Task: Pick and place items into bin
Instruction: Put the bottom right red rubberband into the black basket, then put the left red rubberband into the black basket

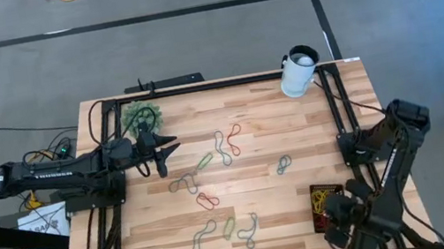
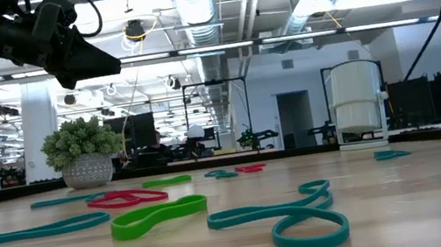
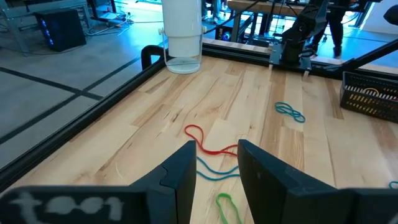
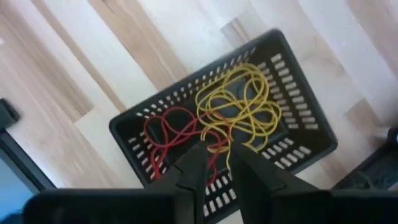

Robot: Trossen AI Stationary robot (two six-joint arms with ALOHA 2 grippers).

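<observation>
Nearest the low camera, a teal band (image 2: 293,218) lies in a figure-eight on the wooden table (image 2: 412,208), with a green band (image 2: 157,216) just beside it and another teal band (image 2: 29,232) off to one side. Farther back lie a red band (image 2: 128,196) and several more small loops. Beyond them a green spiky ball (image 2: 81,141) sits in a pale pot, and a white cup (image 2: 357,104) stands near the table's far edge.

From above, the bands are scattered over the middle of the table, while the black bin (image 1: 325,204) sits near the right edge toward the front.

The right claw (image 4: 215,163) hangs directly over the bin (image 4: 298,124), its fingers (image 4: 191,167) a narrow gap apart. A tangle of yellow bands (image 4: 242,109) and a few red bands (image 4: 166,132) lie inside the bin. A yellow and a red strand run through the gap at the fingertips; whether the fingers pinch them or merely stand above them is hard to tell, but they seem to hold nothing.

The left claw (image 3: 214,158) hovers above the table near its back left, close to the spiky ball (image 1: 142,116) and well apart from the bin. Its fingers (image 3: 183,168) stand narrowly apart and empty, with a red band (image 3: 205,142), a blue band (image 3: 214,169) and a green band (image 3: 227,206) on the wood below.
</observation>
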